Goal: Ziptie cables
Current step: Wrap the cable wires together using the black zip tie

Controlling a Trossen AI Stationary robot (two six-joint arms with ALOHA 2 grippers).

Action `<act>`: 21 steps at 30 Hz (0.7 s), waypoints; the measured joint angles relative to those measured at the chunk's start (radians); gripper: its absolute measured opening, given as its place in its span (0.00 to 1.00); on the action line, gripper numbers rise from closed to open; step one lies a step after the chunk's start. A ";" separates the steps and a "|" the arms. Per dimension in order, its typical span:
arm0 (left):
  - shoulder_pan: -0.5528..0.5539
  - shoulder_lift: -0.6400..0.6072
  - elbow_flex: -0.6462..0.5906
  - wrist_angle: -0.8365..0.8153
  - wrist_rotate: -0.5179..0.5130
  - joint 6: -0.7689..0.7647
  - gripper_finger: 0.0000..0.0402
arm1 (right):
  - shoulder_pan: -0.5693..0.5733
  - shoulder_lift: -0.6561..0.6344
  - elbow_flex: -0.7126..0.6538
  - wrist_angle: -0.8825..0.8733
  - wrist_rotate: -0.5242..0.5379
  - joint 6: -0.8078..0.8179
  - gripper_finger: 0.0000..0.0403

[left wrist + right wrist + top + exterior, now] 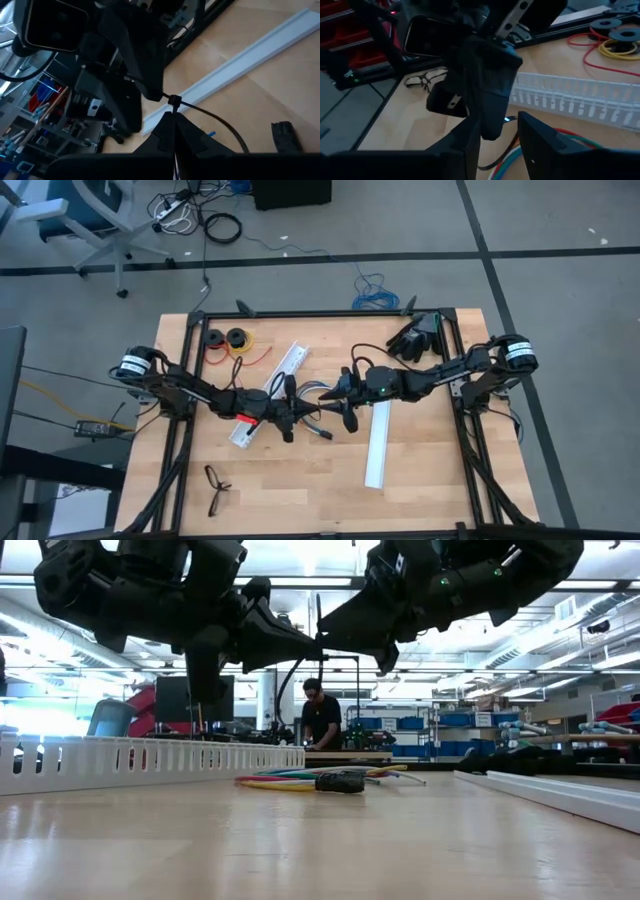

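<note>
The cables (290,779), a bundle of blue, yellow, white and orange wires with a small black connector (340,782), lie flat on the wooden table at its middle (318,392). Both grippers hang above them, tips facing each other. My left gripper (173,121) is shut on the thin black ziptie (215,117); it also shows in the high view (305,408). My right gripper (500,142) is open; its fingers stand on either side of the left gripper's tip (492,130). It also shows in the high view (333,395). My left gripper pinches the ziptie between its two fingertips, just below the small square head (174,100). The strip (225,125) arcs away from the hold toward the table, clear of the cables as far as shows. My right gripper has one fingertip (158,94) at the ziptie's head; whether it touches, I cannot tell.
A white slotted rail (283,372) lies left of the cables and a plain white rail (380,442) right of them. Two black spools with red and yellow wire (228,340) sit at the far left, glasses (217,485) near left, a black object (415,338) far right. A person (322,715) stands beyond the table.
</note>
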 joint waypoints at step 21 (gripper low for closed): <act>0.002 0.000 0.000 0.004 -0.035 0.001 0.01 | -0.005 0.000 0.000 -0.063 -0.091 -0.074 0.29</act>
